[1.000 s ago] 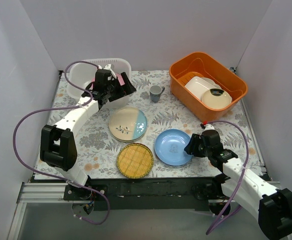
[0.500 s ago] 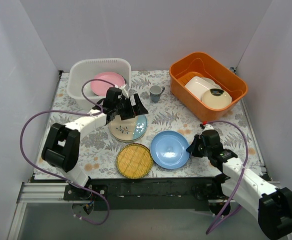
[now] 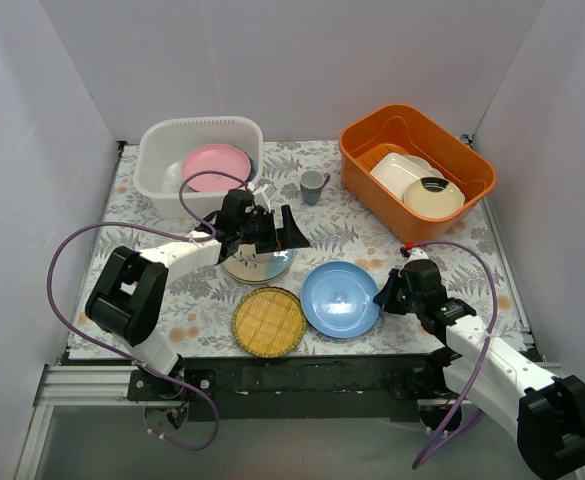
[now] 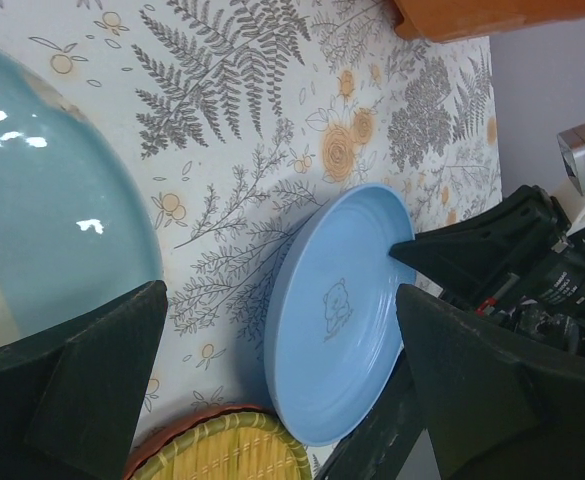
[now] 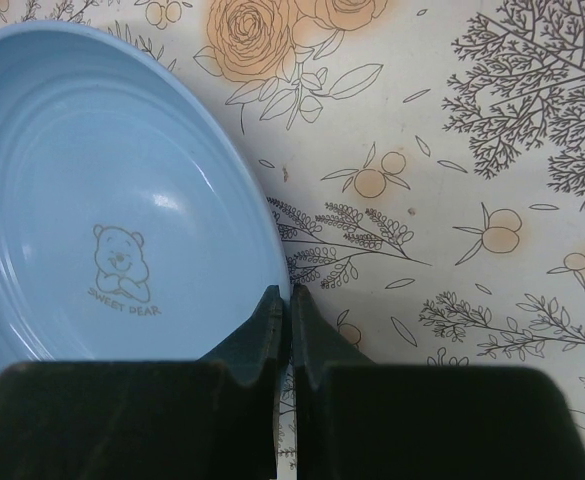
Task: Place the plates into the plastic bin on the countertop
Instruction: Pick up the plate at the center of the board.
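**Right gripper (image 5: 288,300) pinching light blue plate (image 3: 340,298)**

The fern-printed surface (image 3: 357,235) is carrying the translucent plastic bin (image 3: 150,165) at its far left, with a pink plate (image 3: 215,165) lying inside. The orange bin (image 3: 357,150) is sitting far right. The cream-and-light-blue plate (image 3: 257,268) is lying mid-surface, and the yellow woven plate (image 3: 269,321) is lying near the front beside the light blue plate. The right gripper is clamping that plate's right rim. The left gripper (image 3: 275,232) is hovering over the cream-and-light-blue plate with its jaws spread wide, holding nothing.

Plastic bin (image 3: 152,170): translucent white, ribbed rim, far-left counter (image 3: 352,235); pink plate (image 3: 215,167) inside.
Cream-and-blue sprig plate (image 3: 257,266): mid-counter, partly hidden.
Light blue plate (image 3: 340,298): bear print, just beside yellow woven plate (image 3: 269,321), near edge.
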